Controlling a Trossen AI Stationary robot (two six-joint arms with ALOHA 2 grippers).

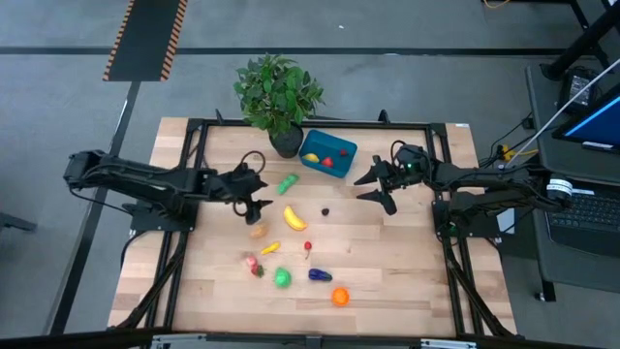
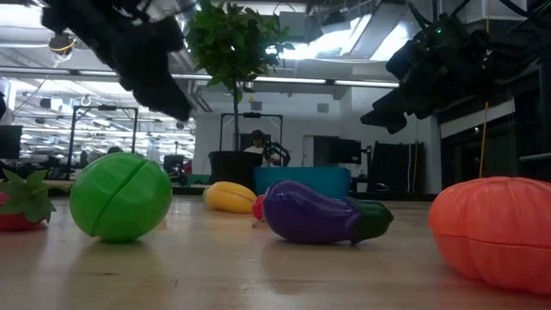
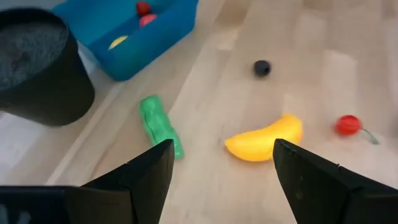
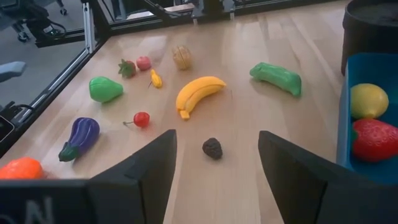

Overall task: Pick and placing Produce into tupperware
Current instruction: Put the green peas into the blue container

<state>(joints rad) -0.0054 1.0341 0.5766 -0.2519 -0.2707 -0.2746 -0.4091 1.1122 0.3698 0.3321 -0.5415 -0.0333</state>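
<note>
Wooden slatted tabletop [image 1: 387,271]: tupperware [image 1: 329,152] sits at 12 o'clock beside the plant pot [image 1: 285,142], holding what looks like a lemon and a strawberry, while most produce lies loose toward 6 o'clock. Left gripper [image 1: 260,194], at 9 o'clock of the banana [image 1: 294,218], hovers with fingers spread and empty; right gripper [image 1: 376,184], at 3 o'clock of the tupperware, is likewise spread and empty. Judgement: descend squarely over the banana's mid-curve, fingers straddling its narrow width, before clamping.
</note>
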